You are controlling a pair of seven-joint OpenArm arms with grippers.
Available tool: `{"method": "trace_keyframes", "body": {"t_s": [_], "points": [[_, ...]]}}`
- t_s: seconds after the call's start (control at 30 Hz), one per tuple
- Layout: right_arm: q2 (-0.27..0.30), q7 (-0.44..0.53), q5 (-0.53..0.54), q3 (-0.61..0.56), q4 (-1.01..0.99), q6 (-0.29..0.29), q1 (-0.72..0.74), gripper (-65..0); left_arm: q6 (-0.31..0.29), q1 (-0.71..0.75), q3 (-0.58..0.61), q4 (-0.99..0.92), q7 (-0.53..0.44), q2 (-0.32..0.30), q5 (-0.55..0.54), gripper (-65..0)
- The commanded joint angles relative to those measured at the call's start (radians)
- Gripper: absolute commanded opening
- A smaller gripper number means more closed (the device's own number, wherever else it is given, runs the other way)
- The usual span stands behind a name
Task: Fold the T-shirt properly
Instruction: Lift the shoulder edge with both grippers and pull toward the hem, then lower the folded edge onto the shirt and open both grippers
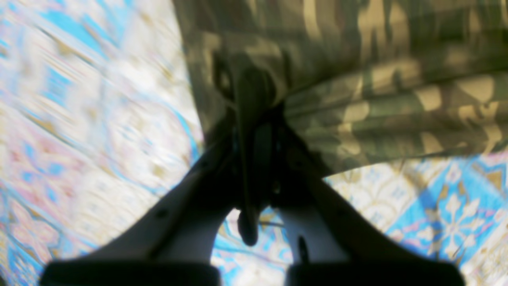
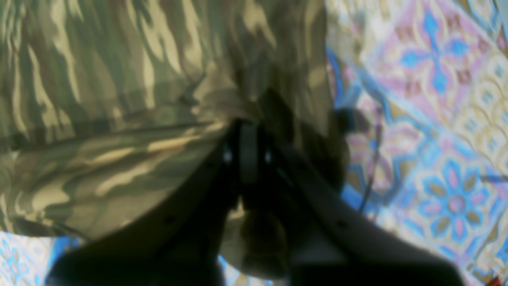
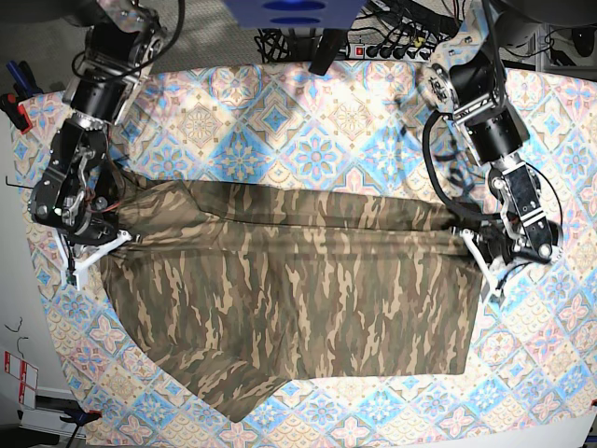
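Both wrist views: fingers (image 1: 254, 119) (image 2: 248, 135) pinching T-shirt (image 3: 298, 289) edges; only base shows shirt stretched across tablecloth (image 3: 308, 131).

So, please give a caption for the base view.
Both grippers pinch the stretched camouflage cloth T-shirt over the tablecloth.

T-shirt (image 3: 289, 299) spans nearly the whole tablecloth (image 3: 308, 131) between left gripper (image 3: 464, 232) and right gripper (image 3: 124, 237), blocking inward passage. Bare cloth lies beyond each gripper's outer side and along the far strip. Blue bar (image 3: 396, 49) crowds the far edge.
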Motion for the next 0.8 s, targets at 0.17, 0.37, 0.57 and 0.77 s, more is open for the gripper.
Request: {"method": "trace_keyframes", "body": {"t_s": [0.17,0.37,0.57,0.77], "points": [[0.023,0.09,-0.102,-0.081,-0.102,-0.01,0.101,-64.3,0.011,-0.14,0.002,-0.237,-0.123,-0.04,0.019,-65.0],[0.023,0.176,-0.104,-0.094,-0.212,-0.011,0.161,-64.3,0.011,-0.198,-0.004,-0.429,-0.247,-0.073,0.017,-65.0],[0.026,0.288,-0.104,-0.095,-0.341,-0.011,0.23,-64.3,0.011,-0.197,-0.004,-0.438,-0.334,-0.095,0.017,-65.0],[0.026,0.387,-0.125,-0.095,-0.45,-0.016,0.29,-64.3,0.011,-0.201,-0.004,-0.438,-0.348,-0.095,0.017,-65.0]]}}
